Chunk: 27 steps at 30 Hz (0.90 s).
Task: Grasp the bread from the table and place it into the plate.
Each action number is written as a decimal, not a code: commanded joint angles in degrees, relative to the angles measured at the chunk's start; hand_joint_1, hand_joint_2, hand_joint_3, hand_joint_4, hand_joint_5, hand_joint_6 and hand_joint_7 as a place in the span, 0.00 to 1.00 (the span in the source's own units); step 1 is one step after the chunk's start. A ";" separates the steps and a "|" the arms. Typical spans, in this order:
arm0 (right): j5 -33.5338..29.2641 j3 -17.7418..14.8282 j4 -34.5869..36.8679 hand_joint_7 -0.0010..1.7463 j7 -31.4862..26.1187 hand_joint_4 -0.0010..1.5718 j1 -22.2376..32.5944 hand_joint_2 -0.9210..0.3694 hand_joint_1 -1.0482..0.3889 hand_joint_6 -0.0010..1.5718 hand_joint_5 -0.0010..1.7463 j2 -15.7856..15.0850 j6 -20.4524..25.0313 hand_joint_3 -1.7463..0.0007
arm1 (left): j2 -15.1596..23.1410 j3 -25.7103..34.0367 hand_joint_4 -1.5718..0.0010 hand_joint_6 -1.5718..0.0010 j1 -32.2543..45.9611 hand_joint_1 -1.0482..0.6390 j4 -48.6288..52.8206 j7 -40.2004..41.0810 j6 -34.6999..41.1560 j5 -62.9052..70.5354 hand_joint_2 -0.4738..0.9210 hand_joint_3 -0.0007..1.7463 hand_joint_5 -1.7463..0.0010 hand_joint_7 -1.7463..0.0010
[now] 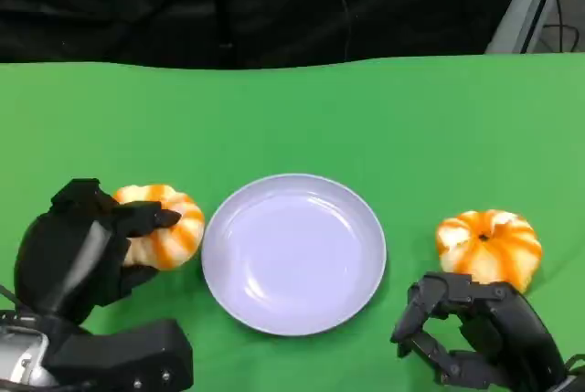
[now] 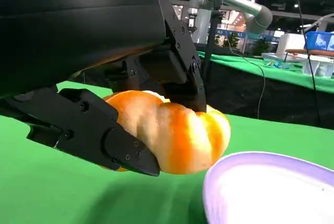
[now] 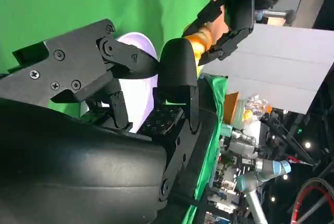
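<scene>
Left hand (image 1: 87, 246) wrapped around a bread roll (image 1: 164, 225), fingers over the top and thumb side underneath, at the near left of the green table (image 1: 292, 109). From the left wrist, black fingers (image 2: 99, 130) pressed against both sides of the same orange-and-white roll (image 2: 177, 132), just beside the rim of the plate (image 2: 271, 187); whether lifted off the cloth or resting on it, hard to tell. Right hand (image 1: 475, 333) low at the near right, holding nothing, fingers curled inward but apart, just short of a second roll (image 1: 489, 246). From the right wrist, fingers (image 3: 177, 78) bent over an empty palm, with the plate (image 3: 138, 46) past them and the left hand (image 3: 235, 15) with its roll (image 3: 201, 38) farther on.

Lilac plate (image 1: 292, 250) at the middle of the table, between the two rolls, nothing in it. Second roll sitting on the cloth well to the right of the plate, untouched. Beyond the table, a black curtain (image 1: 256, 4) across the back and a grey metal frame (image 1: 526, 4) at the far right corner.
</scene>
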 commanded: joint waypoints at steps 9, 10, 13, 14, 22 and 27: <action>0.26 -0.75 -0.58 0.63 -0.27 0.48 0.54 0.14 0.65 0.54 0.86 -0.74 0.13 0.60 | 0.71 0.72 0.59 0.34 0.50 0.58 -0.71 0.32 -0.36 0.09 1.00 0.00 0.20 0.73; 0.30 -0.75 -0.57 0.63 -0.24 0.48 0.51 0.14 0.65 0.54 0.86 -0.75 0.18 0.60 | 0.70 0.70 0.59 0.34 0.50 0.58 -0.80 0.28 -0.29 0.17 1.00 0.00 0.20 0.73; 0.36 -0.74 -0.55 0.62 -0.19 0.48 0.46 0.14 0.65 0.54 0.86 -0.75 0.26 0.61 | 0.68 0.68 0.59 0.34 0.49 0.59 -0.94 0.21 -0.18 0.29 1.00 0.00 0.20 0.72; 0.36 -0.74 -0.55 0.62 -0.19 0.48 0.46 0.14 0.65 0.54 0.86 -0.75 0.26 0.61 | 0.68 0.68 0.59 0.34 0.49 0.59 -0.94 0.21 -0.18 0.30 1.00 0.00 0.20 0.72; -0.09 -0.73 -0.48 0.62 -0.60 0.48 0.27 0.14 0.64 0.54 0.86 -0.72 0.05 0.61 | 0.92 1.03 0.58 0.35 1.04 0.60 -2.53 -0.16 -0.21 0.32 1.00 0.00 0.21 0.71; -0.23 -0.69 -0.40 0.62 -0.72 0.48 0.18 0.15 0.64 0.54 0.86 -0.72 -0.11 0.60 | 0.91 1.30 0.57 0.34 1.30 0.59 -3.25 -0.67 -0.02 0.30 1.00 0.00 0.23 0.72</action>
